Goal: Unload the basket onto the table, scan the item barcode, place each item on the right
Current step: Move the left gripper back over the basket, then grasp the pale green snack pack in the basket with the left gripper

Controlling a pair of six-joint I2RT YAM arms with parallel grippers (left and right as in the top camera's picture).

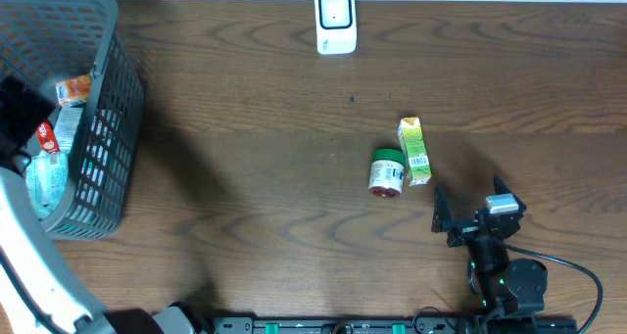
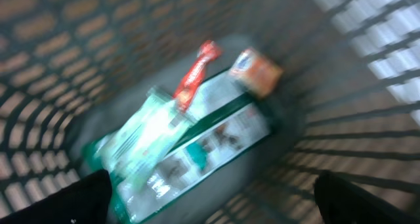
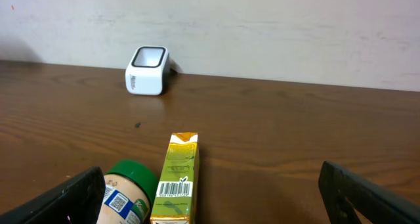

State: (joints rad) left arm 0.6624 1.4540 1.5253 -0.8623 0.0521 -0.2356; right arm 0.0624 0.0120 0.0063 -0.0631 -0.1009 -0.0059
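Since your left gripper hovers open over the basket's packets, right gripper open too, you're picking: clamp one, carry to scanner at 12 o'clock.

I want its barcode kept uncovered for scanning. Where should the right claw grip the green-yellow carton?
Probably take the carton from above, across its narrow long sides, at the far half: it lies flat, barcode up, and the jar crowds its near left side.

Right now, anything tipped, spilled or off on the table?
The green-lidded white jar lies on its side beside the flat-lying yellow-green carton, barcode up. No spill visible; nothing else stands out.
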